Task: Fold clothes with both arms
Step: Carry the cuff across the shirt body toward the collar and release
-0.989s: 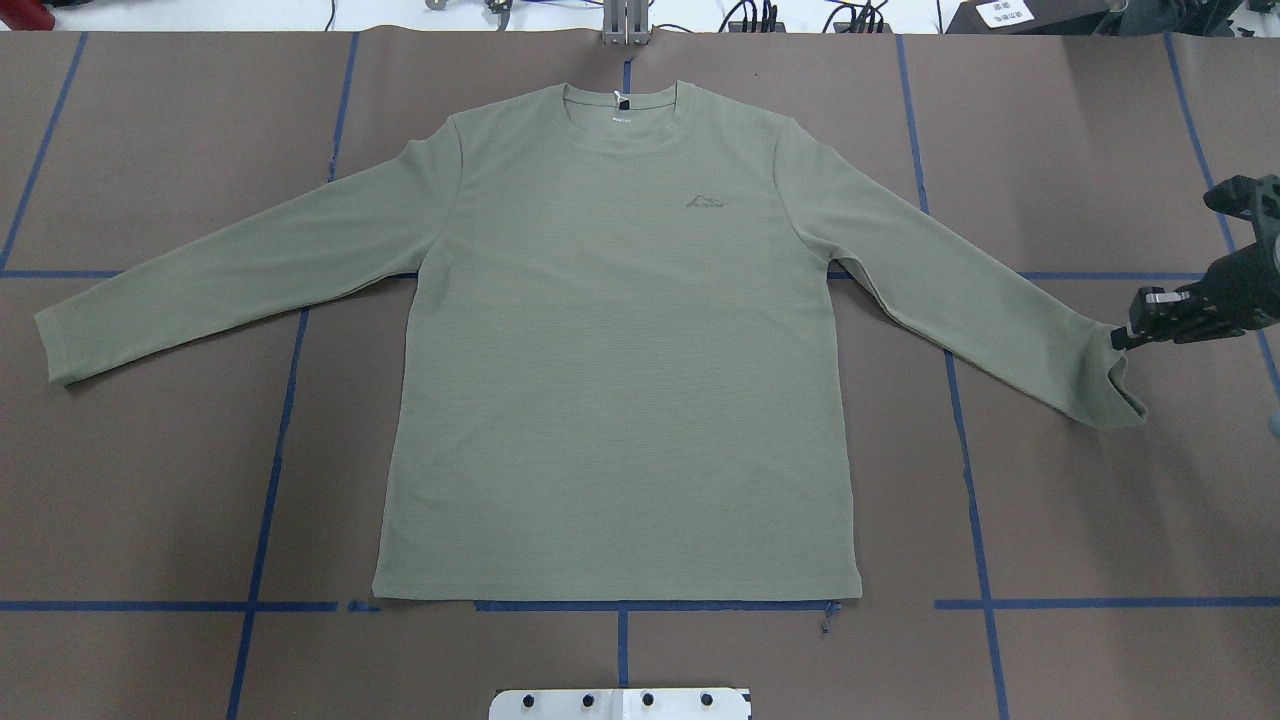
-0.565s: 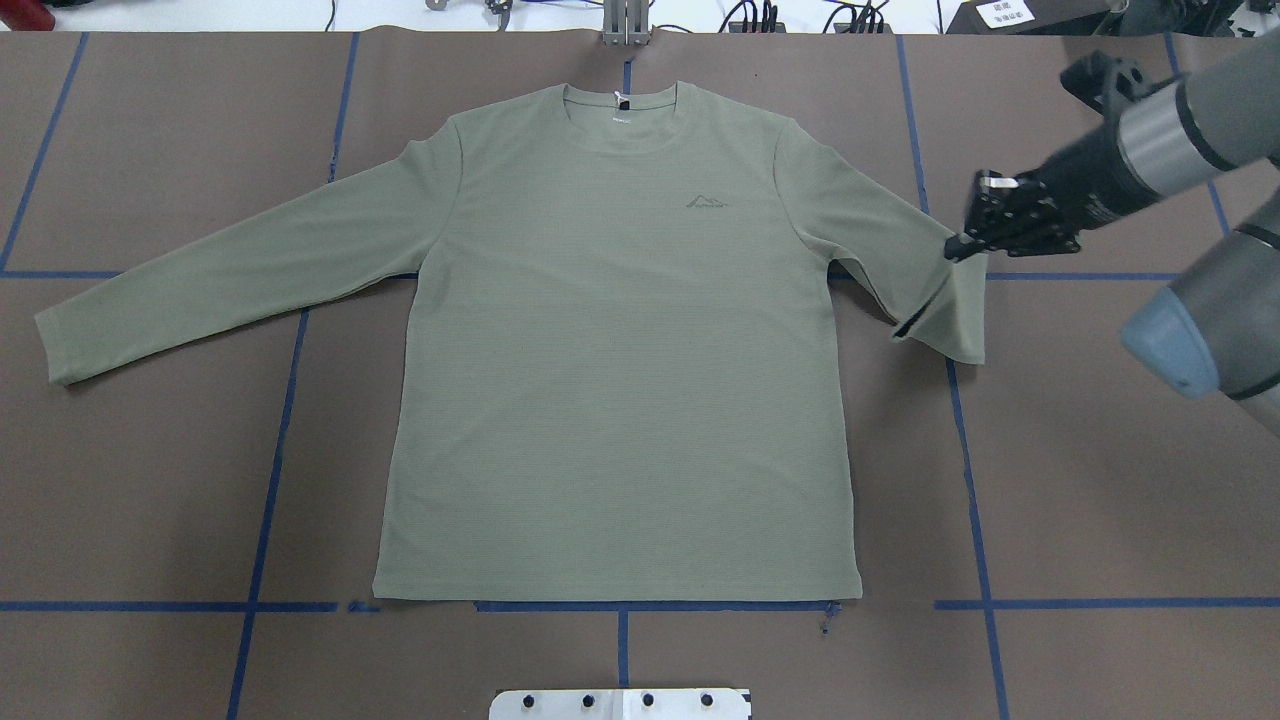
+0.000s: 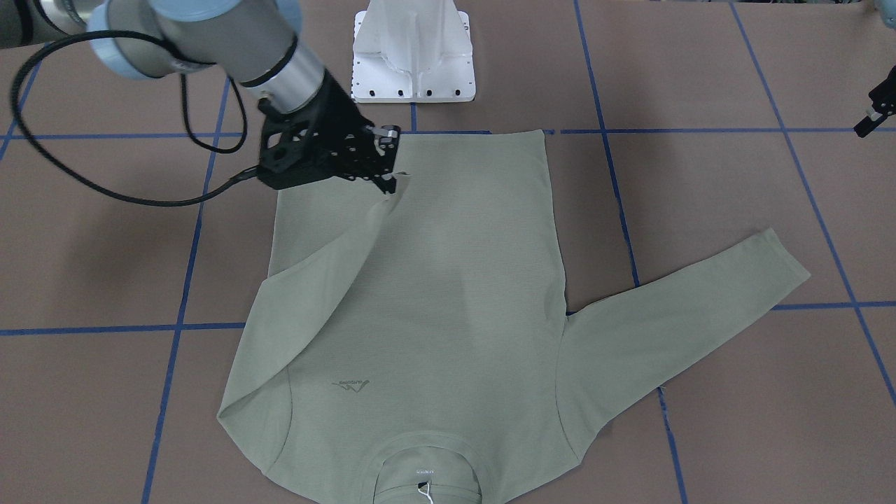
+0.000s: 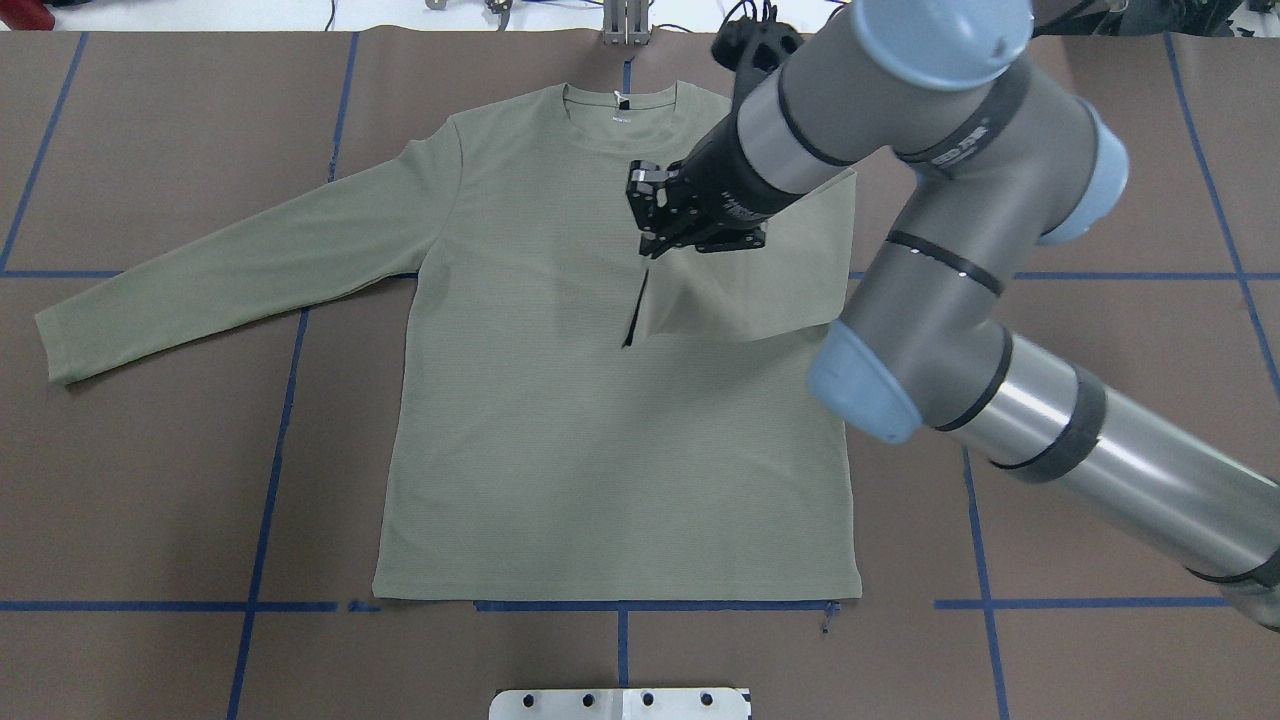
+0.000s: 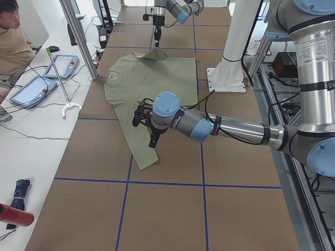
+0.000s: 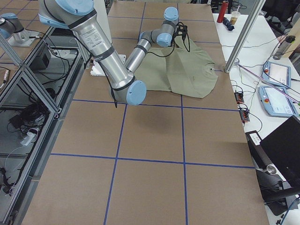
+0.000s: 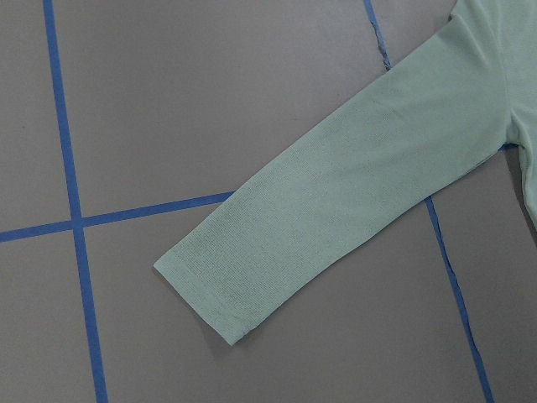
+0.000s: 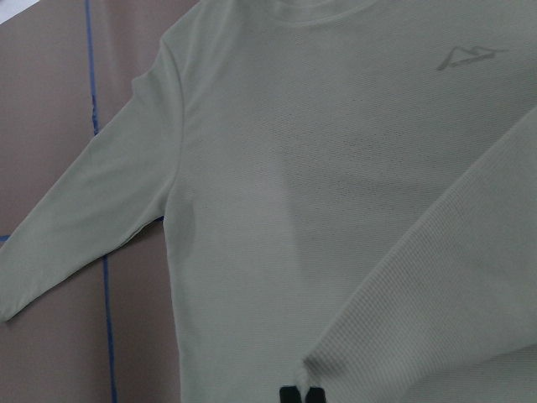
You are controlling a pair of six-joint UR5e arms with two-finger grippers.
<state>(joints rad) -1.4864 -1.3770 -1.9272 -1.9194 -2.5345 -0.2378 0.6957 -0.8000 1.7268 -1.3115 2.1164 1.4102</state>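
Right claw (image 4: pixel 648 248), sleeve (image 4: pixel 745 295) now over shirt (image 4: pixel 520 450)

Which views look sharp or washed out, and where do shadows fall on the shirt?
Left wrist view: sharp, the knit of the flat sleeve shows. Right wrist view: soft and pale, the shirt looks washed out. Front-facing view: a soft shadow darkens the shirt's middle. Overhead view: a dark shadow line beside the lifted sleeve.

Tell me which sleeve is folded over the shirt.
The right sleeve, held over the shirt by the right hand; the left sleeve lies flat on the table.
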